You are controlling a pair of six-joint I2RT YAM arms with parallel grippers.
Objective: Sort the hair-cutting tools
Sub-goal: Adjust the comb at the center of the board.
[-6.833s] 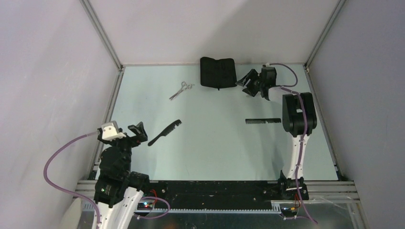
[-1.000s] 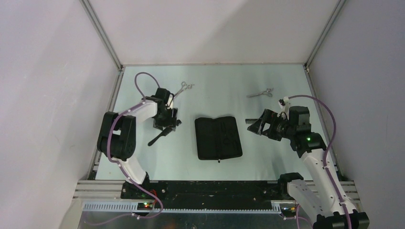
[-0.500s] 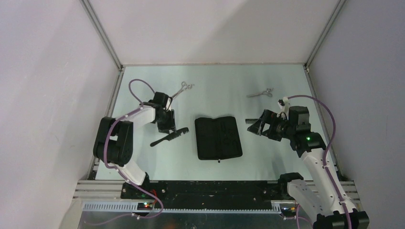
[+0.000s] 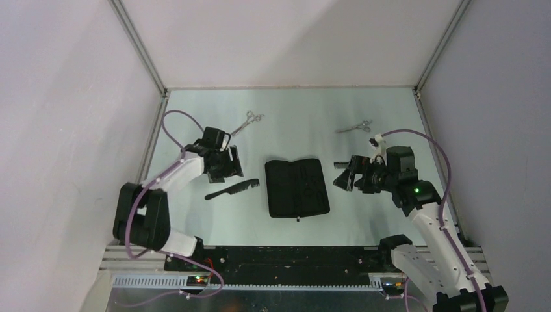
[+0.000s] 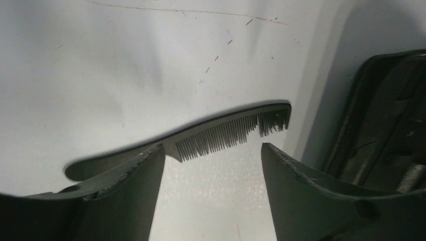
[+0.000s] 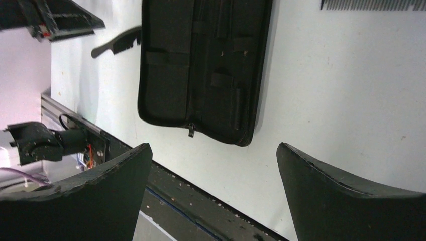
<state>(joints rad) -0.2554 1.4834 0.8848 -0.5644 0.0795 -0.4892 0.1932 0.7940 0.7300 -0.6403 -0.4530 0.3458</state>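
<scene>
Left of the case: the handled comb (image 4: 232,189) lies flat on the table (image 4: 299,130). Its toothed end points toward the case (image 4: 297,187) and stops just short of the case's left edge. Its handle angles away to the near left.
Handled comb, wrist view: it shows across the gap between the left fingers, with the teeth on the side facing the camera.
Flat comb: the flat comb (image 6: 374,5) lies right of the case, near its far right corner, running left to right. From above, only its left end shows; the rest is hidden behind the right gripper.
Scissors: both pairs lie on the far part of the table, well apart from each other. The far-left scissors (image 4: 247,121) are beyond the left gripper and the far-right scissors (image 4: 356,127) are beyond the right gripper. They are too small to tell whether the blades are closed.
Left gripper: the left gripper (image 5: 212,148) hovers just on the far side of the handled comb, jaws well apart and gripping nothing. One finger overlaps the comb's handle in the wrist view; I cannot tell whether they touch.
Right gripper: the right gripper (image 6: 213,148) has its jaws spread wide and holds nothing. It sits well above the flat comb and faces the case.
Case: black, lying opened flat at mid-table, with inner straps showing and a zip pull at its near edge.
</scene>
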